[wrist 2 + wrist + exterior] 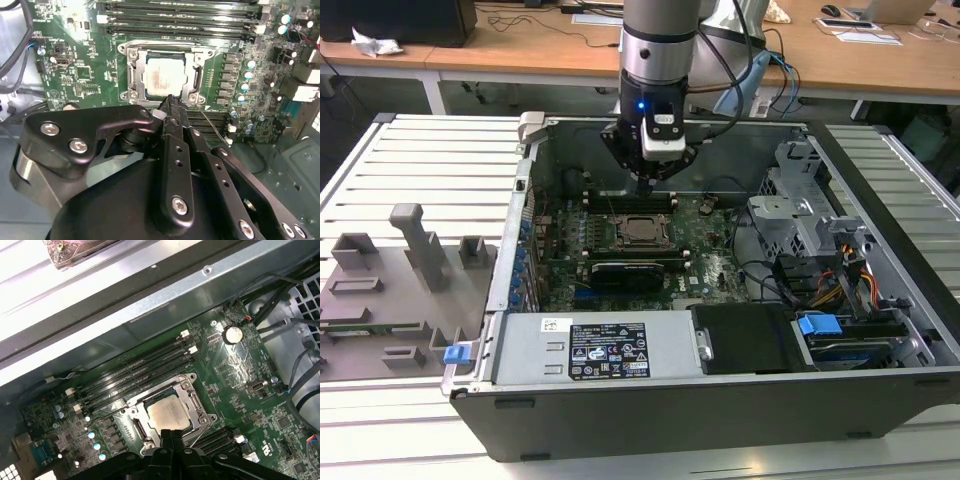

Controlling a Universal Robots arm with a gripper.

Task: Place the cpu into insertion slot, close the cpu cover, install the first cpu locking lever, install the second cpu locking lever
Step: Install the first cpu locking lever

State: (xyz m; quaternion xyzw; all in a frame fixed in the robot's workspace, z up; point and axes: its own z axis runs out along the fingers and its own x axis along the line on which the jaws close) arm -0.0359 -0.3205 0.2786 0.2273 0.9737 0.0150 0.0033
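The cpu (pixel 162 77) is framed by the flat-lying cpu cover (pixel 194 75) in the middle of the green board (pixel 75 75) — the gripper (pixel 170 103) is held just above, pinched together and empty.

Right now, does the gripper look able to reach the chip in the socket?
Probably yes. The gripper hangs above the chip with nothing between them; the open case leaves the way free. The metal frame lies over the chip's edges, though.
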